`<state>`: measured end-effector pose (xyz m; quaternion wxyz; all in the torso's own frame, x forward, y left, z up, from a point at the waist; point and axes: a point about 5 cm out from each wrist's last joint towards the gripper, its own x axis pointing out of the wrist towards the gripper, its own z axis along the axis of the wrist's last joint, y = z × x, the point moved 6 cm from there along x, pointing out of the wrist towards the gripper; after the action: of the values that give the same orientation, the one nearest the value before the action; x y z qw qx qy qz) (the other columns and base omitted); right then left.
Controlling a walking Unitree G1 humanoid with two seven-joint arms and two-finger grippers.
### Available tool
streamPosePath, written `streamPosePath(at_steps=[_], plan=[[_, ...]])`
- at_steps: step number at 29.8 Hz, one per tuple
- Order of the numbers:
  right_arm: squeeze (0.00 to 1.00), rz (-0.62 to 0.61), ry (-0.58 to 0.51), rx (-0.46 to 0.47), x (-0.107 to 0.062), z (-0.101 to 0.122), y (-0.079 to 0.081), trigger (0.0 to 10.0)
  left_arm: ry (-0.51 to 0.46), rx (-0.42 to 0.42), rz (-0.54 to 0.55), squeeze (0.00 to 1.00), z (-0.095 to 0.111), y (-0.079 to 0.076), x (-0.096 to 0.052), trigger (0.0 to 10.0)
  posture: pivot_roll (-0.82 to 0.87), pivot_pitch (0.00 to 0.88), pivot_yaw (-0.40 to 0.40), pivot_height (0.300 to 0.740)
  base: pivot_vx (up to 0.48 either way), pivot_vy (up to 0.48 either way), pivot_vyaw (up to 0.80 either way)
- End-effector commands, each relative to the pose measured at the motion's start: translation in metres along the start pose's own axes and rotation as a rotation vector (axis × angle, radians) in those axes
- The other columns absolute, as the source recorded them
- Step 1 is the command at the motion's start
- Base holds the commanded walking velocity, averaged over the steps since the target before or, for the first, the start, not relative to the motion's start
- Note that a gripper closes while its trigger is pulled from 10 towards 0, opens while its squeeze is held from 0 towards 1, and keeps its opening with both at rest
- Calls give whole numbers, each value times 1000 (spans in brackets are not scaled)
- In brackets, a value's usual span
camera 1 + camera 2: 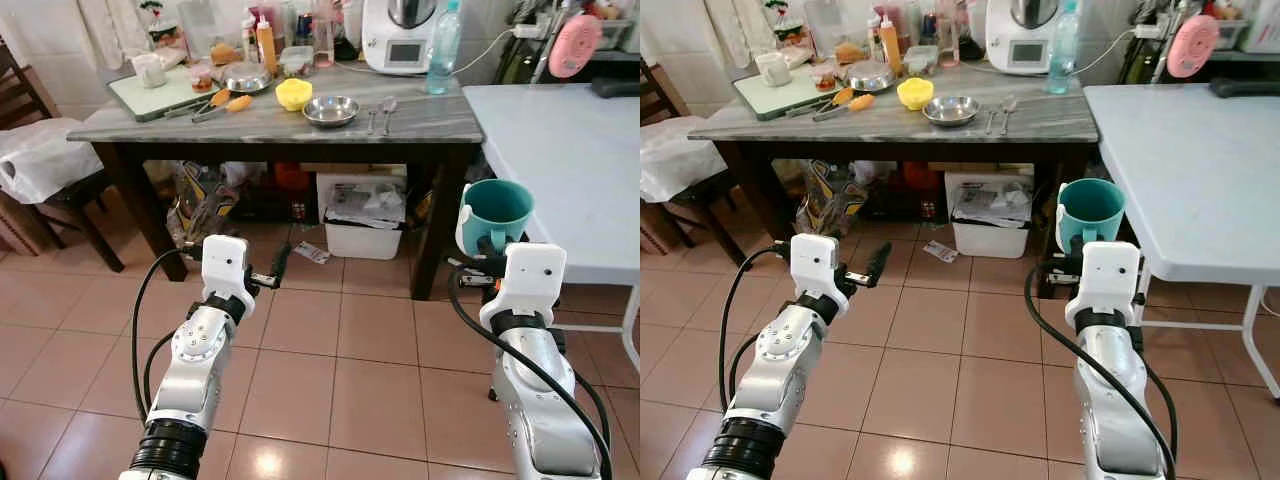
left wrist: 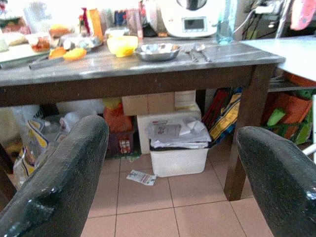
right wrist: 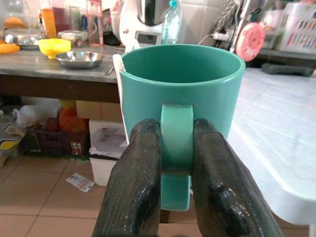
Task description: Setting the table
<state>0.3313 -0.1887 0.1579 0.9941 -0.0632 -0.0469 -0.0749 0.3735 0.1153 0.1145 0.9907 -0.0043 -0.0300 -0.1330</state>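
My right gripper (image 3: 176,148) is shut on the handle of a teal mug (image 1: 496,212), held upright beside the near corner of the white table (image 1: 570,140). The mug (image 3: 182,94) looks empty inside. My left gripper (image 1: 279,270) is open and holds nothing, a little above table height in front of the dark marble-topped table (image 1: 280,122). On that table lie a steel bowl (image 1: 331,110), a yellow bowl (image 1: 294,94), and a spoon and fork (image 1: 380,112).
The marble table also holds a tray with a white mug (image 1: 150,70), tongs (image 1: 222,104), bottles, a water bottle (image 1: 444,48) and a kitchen machine (image 1: 400,36). A white bin (image 1: 364,222) and boxes sit underneath. A chair with a bag (image 1: 40,160) stands left.
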Motion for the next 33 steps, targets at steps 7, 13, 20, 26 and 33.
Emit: streamPosePath(at_steps=[7, 13, 20, 26, 33], plan=[[0, 3, -29, 7, 2, 7, 4, 10000, -22, 2, -22, 0, 8, -1, 1, 10000, -126, 0, 76, 740, 337, 0, 0], [0, 0, -29, 7, 3, 7, 4, 10000, -22, 2, -25, 0, 7, -2, 1, 10000, -126, 0, 77, 740, 340, 0, 0], [0, -9, -31, 6, 4, 7, 2, 10000, -20, -3, -32, 0, 7, -5, 2, 10000, -128, 0, 80, 740, 340, 0, 0], [0, -23, -25, 0, 3, 5, -1, 10000, -19, -4, -42, 0, 6, -7, 2, 10000, -131, 0, 79, 740, 339, 0, 0], [0, -51, -15, -15, 3, 2, -8, 10000, -18, -1, -49, 0, 6, -8, 2, 10000, -130, 0, 80, 740, 396, 0, 0]])
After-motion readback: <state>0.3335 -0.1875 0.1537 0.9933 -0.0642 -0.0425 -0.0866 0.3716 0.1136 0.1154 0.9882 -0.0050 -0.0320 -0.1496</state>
